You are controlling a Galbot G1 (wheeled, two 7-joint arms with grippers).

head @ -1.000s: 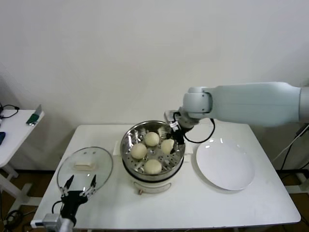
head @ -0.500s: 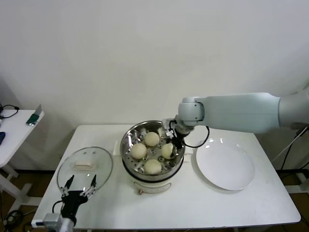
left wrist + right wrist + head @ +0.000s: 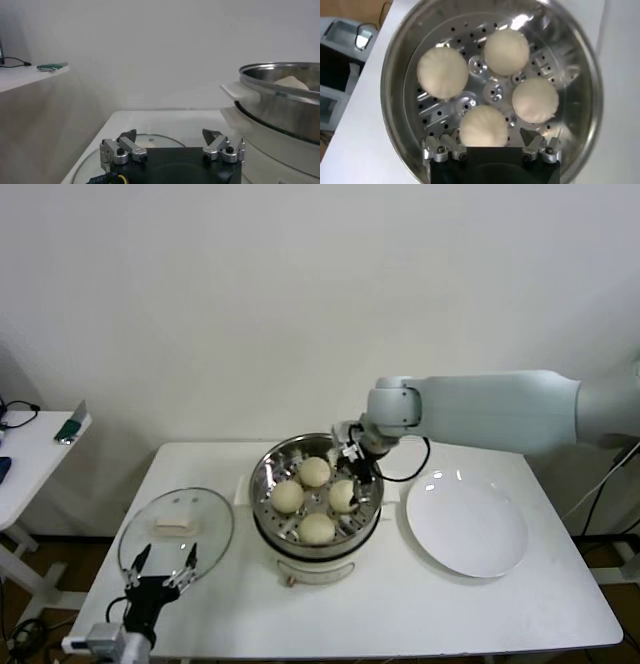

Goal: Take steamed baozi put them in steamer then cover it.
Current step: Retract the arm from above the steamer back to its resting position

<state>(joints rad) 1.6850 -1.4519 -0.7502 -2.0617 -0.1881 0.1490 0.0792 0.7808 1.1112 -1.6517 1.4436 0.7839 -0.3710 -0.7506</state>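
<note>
Head view: loading step closing out. Finding four baozi (image 3: 315,472) (image 3: 287,496) (image 3: 342,495) (image 3: 317,528) sitting in the steamer (image 3: 268,529) at mid-table; none showing on the plate (image 3: 467,526) toward the right edge. Right gripper (image 3: 356,460) hanging over the steamer's far-right rim, jaws spread, gripping nothing, just beside the right-hand baozi. Cover (image 3: 177,527) lying flat near the left edge, just left of the steamer. Left gripper (image 3: 160,571) parked at the cover's near rim, jaws spread, holding nothing. Judging the next move: clearing the right arm off the steamer, then grasping the cover by its handle (image 3: 173,528) and carrying it across onto the steamer.

Left wrist view: fingers (image 3: 122,148) standing wide apart with the cover's glass (image 3: 150,142) lying just beyond them, not touching. Steamer wall (image 3: 280,107) rising nearby, one baozi (image 3: 291,82) peeking over its rim.

Right wrist view: looking straight down into the steamer (image 3: 400,65); four baozi (image 3: 442,72) (image 3: 506,51) (image 3: 535,99) (image 3: 483,126) ringing the perforated tray's centre, each apart from its neighbours. Fingers (image 3: 440,150) open, flanking the nearest baozi without clamping it.
</note>
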